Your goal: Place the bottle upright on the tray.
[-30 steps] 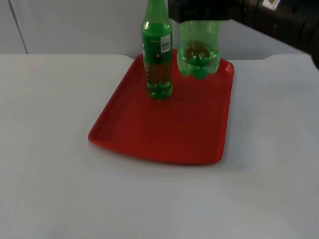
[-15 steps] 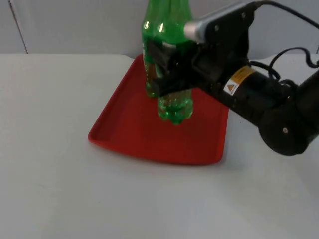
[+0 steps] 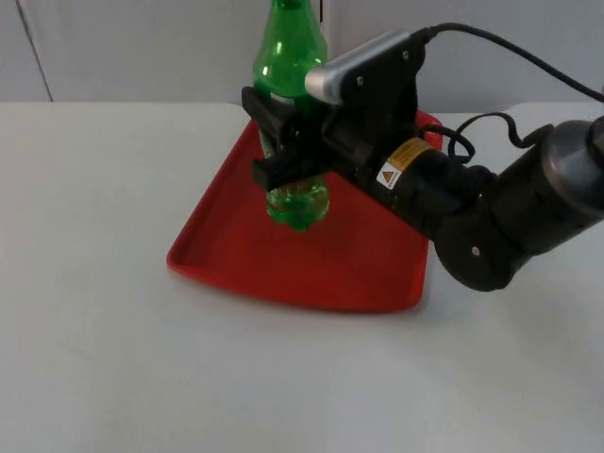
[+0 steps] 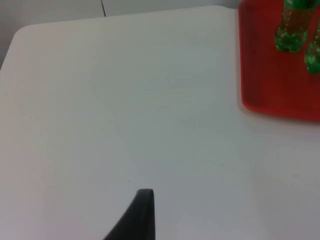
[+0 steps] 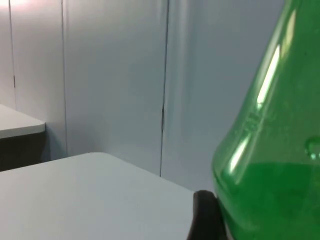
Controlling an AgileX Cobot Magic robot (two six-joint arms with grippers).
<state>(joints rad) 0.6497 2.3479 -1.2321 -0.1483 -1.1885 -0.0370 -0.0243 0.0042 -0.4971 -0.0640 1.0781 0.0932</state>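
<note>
Right gripper (image 3: 283, 156) pinching the green bottle (image 3: 291, 113) upright just above the red tray (image 3: 377, 274), base down for setting beside the second bottle (image 4: 292, 27); left gripper waiting aside, finger spread untellable.

Glossy clear-green plastic bottle (image 3: 288, 57); smooth red plastic tray (image 3: 283, 264); matt table (image 3: 94, 189).

A white table (image 3: 113, 311) carries the scene and ends at a grey partition wall (image 3: 142, 47). Lying directly on the table is a red tray (image 3: 245, 260), flat on the surface with a low raised rim. The tray sits toward the wall side of the table, and bare white surface surrounds the tray on its other sides.
</note>
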